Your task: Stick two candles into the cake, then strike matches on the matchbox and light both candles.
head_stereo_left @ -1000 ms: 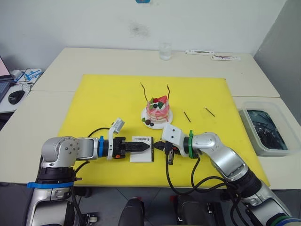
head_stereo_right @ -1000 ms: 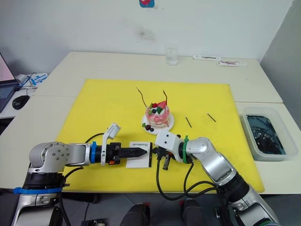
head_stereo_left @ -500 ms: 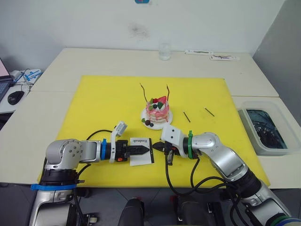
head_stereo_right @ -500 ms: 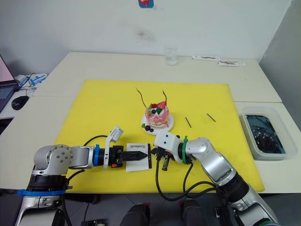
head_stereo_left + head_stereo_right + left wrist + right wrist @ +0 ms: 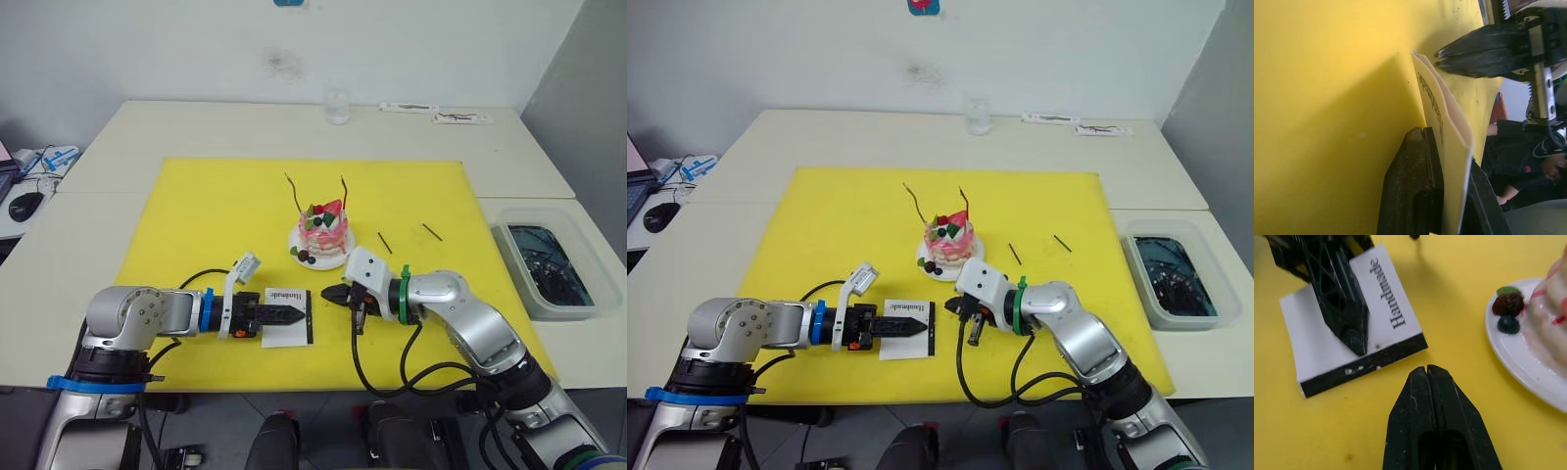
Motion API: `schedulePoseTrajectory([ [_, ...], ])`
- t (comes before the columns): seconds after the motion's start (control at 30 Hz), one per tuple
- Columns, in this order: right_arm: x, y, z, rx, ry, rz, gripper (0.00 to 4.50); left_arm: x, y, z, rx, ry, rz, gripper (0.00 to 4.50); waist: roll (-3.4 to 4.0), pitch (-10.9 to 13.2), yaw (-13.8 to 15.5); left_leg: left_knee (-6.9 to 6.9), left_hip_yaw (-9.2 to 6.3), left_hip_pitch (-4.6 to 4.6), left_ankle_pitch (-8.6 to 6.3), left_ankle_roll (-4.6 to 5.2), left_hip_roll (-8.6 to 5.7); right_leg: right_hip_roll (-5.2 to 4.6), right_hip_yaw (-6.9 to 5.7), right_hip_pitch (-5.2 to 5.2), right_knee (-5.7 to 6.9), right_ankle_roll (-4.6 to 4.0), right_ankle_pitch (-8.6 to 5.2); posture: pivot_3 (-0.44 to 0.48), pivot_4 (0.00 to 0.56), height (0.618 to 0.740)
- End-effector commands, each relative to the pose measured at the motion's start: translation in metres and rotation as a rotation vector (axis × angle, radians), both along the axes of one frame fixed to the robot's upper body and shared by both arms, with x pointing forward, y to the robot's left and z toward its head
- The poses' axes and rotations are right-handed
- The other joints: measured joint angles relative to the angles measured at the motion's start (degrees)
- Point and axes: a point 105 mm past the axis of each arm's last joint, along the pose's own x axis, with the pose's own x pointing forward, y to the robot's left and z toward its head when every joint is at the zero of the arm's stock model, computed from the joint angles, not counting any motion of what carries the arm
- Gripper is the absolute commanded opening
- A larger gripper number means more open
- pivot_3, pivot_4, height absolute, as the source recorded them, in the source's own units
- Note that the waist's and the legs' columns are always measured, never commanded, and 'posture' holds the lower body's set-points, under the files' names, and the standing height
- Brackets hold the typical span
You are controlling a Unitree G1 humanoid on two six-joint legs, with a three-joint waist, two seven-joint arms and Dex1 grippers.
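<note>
The pink-and-white cake (image 5: 320, 233) sits on its small white plate in the middle of the yellow mat (image 5: 196, 215). Two thin curved candles (image 5: 292, 190) (image 5: 344, 189) stand upright in it. Two short dark matches (image 5: 385, 243) (image 5: 432, 232) lie on the mat to the cake's right. The white matchbox (image 5: 289, 317) lies flat in front of the cake, with my left gripper (image 5: 297, 313) shut on it; one finger (image 5: 1347, 308) rests on its printed top. My right gripper (image 5: 328, 294) is shut with nothing showing between its fingers, its tip just off the box's black striking strip (image 5: 1366, 364).
A glass (image 5: 337, 106) and flat white strips (image 5: 456, 117) stand at the table's far edge. A clear tub (image 5: 549, 269) with dark contents sits on the right. A computer mouse (image 5: 22, 206) lies far left.
The camera has shifted slightly. My right gripper's tip has drawn a little away from the matchbox's edge. My left gripper has closed on the box.
</note>
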Motion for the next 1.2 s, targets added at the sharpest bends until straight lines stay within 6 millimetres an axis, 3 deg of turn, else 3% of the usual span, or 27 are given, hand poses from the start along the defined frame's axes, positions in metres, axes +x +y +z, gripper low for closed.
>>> schedulePoseTrajectory([
  [0.03, -0.003, -0.010, 0.031, 0.108, -0.070, -0.026, 0.00, 0.000, 0.006, 0.026, -0.010, -0.122, -0.043, 0.03, 0.01, 0.0, -0.1, 0.00, 0.00, -0.01, 0.00, 0.00, 0.00, 0.00, 0.00, -0.01, 0.00, 0.00, 0.00, 0.000, 0.150, 0.740],
  [0.3, -0.025, -0.043, 0.062, 0.286, -0.103, -0.139, 0.00, -0.028, 0.013, 0.066, -0.094, -0.206, -0.159, 0.03, -0.01, 0.0, -0.2, -0.08, 0.01, -0.08, -0.01, 0.00, 0.01, -0.01, 0.00, -0.09, -0.02, -0.34, -0.21, 0.000, 0.150, 0.740],
  [0.5, -0.025, -0.065, 0.072, 0.337, -0.124, -0.241, 0.00, -0.043, 0.007, 0.066, -0.099, -0.233, -0.214, 0.03, -0.01, 0.1, -0.2, -0.08, 0.00, -0.02, 0.00, 0.00, 0.03, -0.01, 0.00, -0.07, -0.01, -0.37, -0.23, 0.000, 0.150, 0.740],
  [0.6, -0.017, -0.080, 0.063, 0.292, -0.159, -0.341, 0.63, -0.045, -0.002, 0.060, -0.084, -0.301, -0.243, 0.00, -0.01, 0.1, -0.2, -0.08, 0.01, -0.02, 0.00, 0.00, 0.02, -0.01, 0.01, -0.07, -0.01, -0.38, -0.23, 0.000, 0.150, 0.740],
  [0.93, 0.020, -0.074, 0.034, 0.198, -0.260, -0.544, 4.29, -0.040, -0.013, 0.050, -0.135, -0.334, -0.198, 0.00, -0.01, 0.1, -0.2, -0.08, 0.09, -0.02, 0.00, 0.00, 0.03, 0.00, 0.07, -0.09, -0.01, -0.38, -0.23, 0.000, 0.150, 0.740],
  [0.97, 0.026, -0.074, 0.029, 0.174, -0.255, -0.574, 4.48, -0.040, -0.013, 0.048, -0.133, -0.329, -0.196, 0.00, -0.01, 0.1, -0.2, -0.08, 0.10, -0.01, 0.00, 0.00, 0.03, 0.00, 0.07, -0.09, -0.01, -0.38, -0.23, 0.000, 0.150, 0.740],
  [1.2, 0.064, -0.080, 0.023, 0.146, -0.290, -0.737, 4.48, -0.038, -0.016, 0.045, -0.126, -0.330, -0.192, 0.00, -0.01, 0.1, -0.3, -0.08, 0.11, -0.04, 0.00, 0.00, 0.02, 0.00, 0.08, -0.10, 0.01, -0.38, -0.23, 0.000, 0.150, 0.740],
])
